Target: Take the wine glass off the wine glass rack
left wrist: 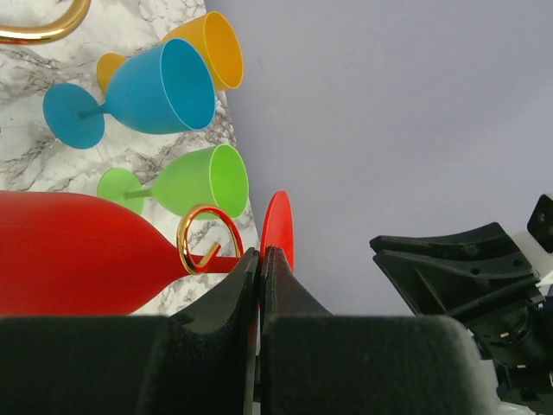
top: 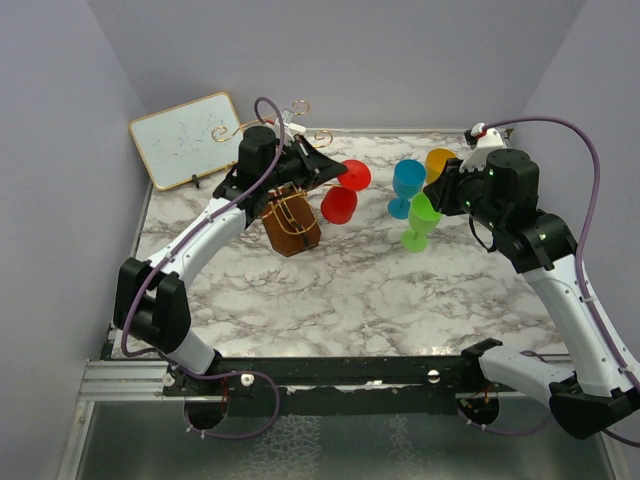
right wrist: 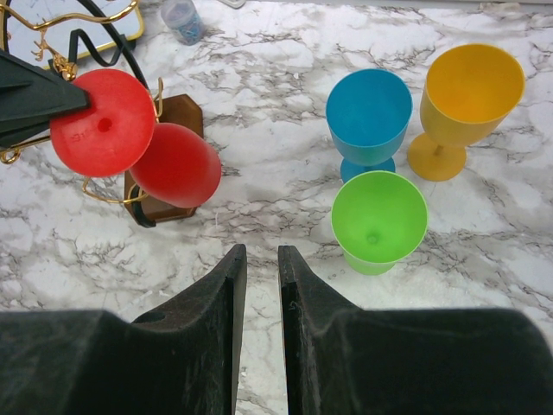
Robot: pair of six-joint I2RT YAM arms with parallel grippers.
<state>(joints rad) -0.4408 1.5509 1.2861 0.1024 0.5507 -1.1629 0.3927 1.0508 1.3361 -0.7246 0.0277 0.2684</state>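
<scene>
The red wine glass (top: 340, 204) hangs sideways on the wine glass rack (top: 291, 224), a gold wire stand on a brown wooden block. Its stem passes through a gold hook (left wrist: 207, 240). Its round foot (left wrist: 278, 226) shows just past my left gripper (left wrist: 261, 256), which is shut on the stem between hook and foot. The red bowl (left wrist: 78, 259) fills the left wrist view's left side. In the right wrist view the red glass (right wrist: 177, 164) and block (right wrist: 180, 111) are at upper left. My right gripper (right wrist: 261, 256) hovers over the marble, open a narrow gap and empty.
Three glasses stand on the marble table (top: 360, 290) right of the rack: blue (top: 407, 185), green (top: 420, 222) and orange (top: 440, 160), close under my right gripper (top: 440, 192). A whiteboard (top: 185, 138) leans at the back left. Grey walls enclose the table.
</scene>
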